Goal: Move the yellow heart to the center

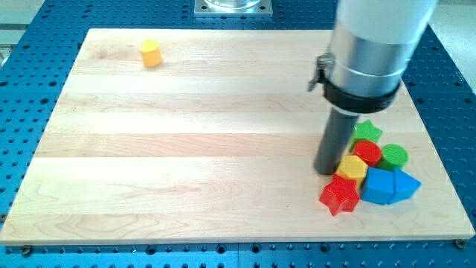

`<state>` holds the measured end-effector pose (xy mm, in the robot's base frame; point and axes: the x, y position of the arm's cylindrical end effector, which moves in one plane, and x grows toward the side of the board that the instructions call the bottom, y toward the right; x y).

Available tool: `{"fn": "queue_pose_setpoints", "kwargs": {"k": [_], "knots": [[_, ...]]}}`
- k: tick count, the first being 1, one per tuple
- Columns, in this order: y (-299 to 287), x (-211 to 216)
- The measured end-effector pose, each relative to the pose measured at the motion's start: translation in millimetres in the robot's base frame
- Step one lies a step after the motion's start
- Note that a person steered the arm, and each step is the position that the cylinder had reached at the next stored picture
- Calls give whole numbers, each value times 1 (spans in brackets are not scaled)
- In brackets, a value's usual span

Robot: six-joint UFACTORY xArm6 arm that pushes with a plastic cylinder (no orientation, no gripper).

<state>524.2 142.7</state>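
Note:
A yellow hexagonal block (352, 167) sits in a tight cluster at the view's lower right. Around it are a green star (367, 132), a red rounded block (367, 152), a green cylinder (395, 155), two blue blocks (378, 187) (406, 183) and a red star (340, 196). My tip (326, 172) rests on the board just left of that yellow block, touching it or nearly so. A second yellow block (151, 53), the heart, stands alone at the view's upper left.
The wooden board (193, 141) lies on a blue perforated table (22, 67). The arm's thick grey body (368, 52) hangs over the board's upper right and hides part of it. A metal mount (233, 7) sits at the view's top edge.

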Motion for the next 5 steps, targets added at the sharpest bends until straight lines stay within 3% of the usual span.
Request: {"fn": "queue_pose_setpoints", "kwargs": {"k": [1, 3, 4, 5], "knots": [[-81, -52], [-397, -179], [-409, -255], [-338, -242]]}}
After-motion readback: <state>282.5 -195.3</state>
